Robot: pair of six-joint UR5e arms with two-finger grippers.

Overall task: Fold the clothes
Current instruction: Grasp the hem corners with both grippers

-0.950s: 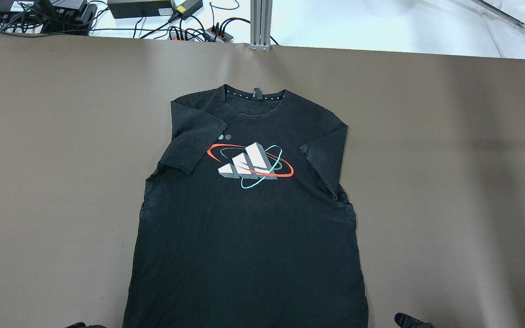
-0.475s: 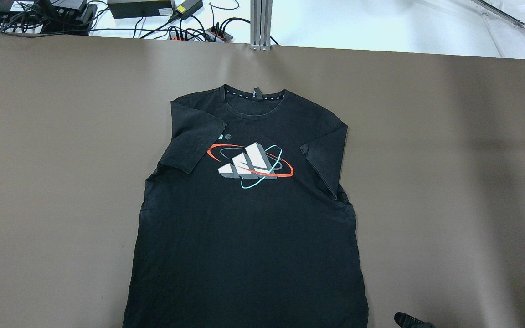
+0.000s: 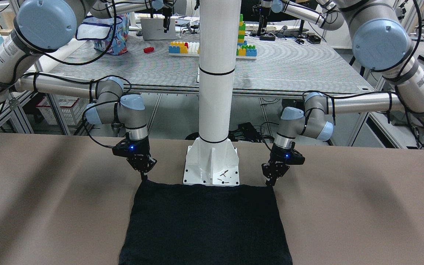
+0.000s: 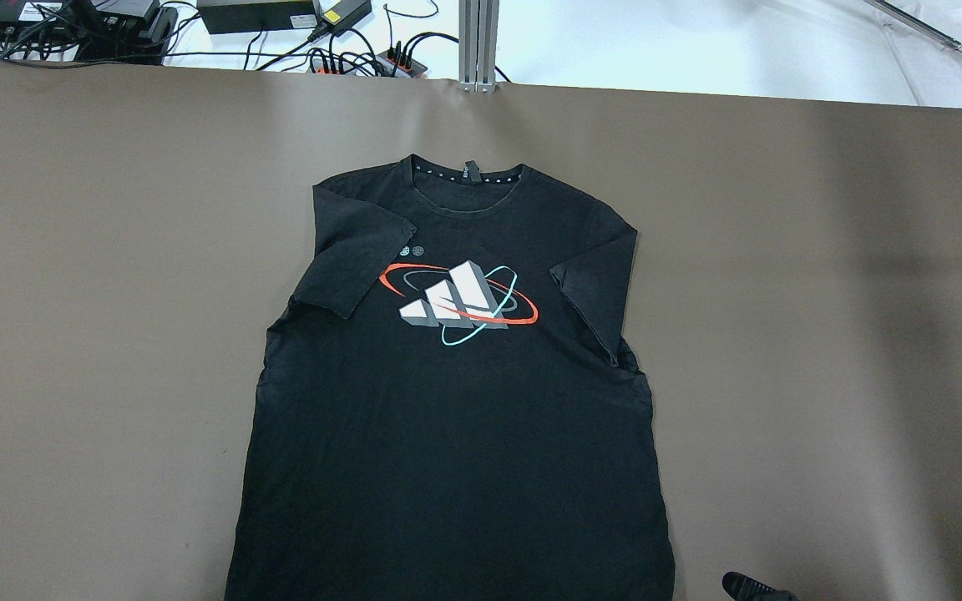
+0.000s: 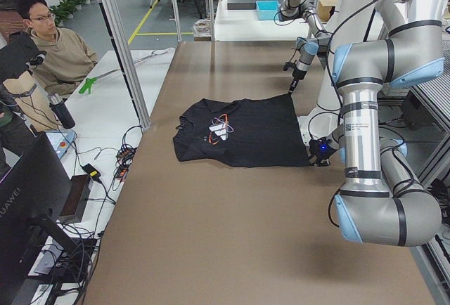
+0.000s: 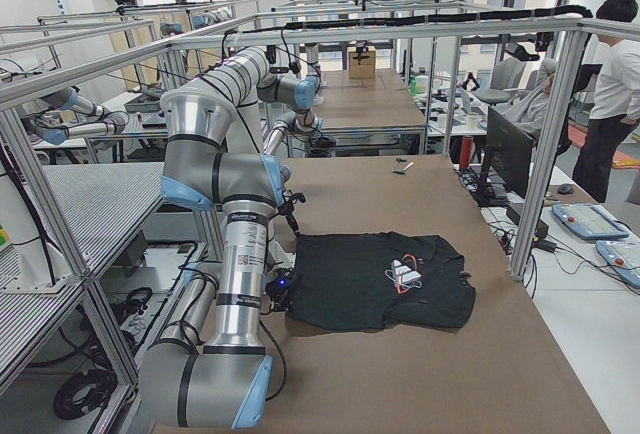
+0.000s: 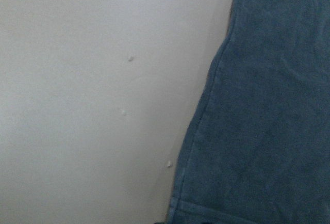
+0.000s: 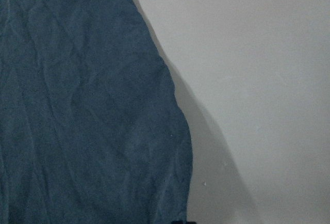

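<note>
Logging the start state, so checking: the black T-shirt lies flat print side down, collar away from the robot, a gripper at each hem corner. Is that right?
No. The black T-shirt lies print side up; the overhead exterior view shows its logo facing the camera. The rest stands: collar away from the robot, left gripper and right gripper at the hem corners.

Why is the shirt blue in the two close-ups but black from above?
Likely those cameras' colour and exposure: in the left wrist view the T-shirt looks washed-out blue, the table pale grey; right wrist view likewise; overhead view shows it black on brown.
</note>
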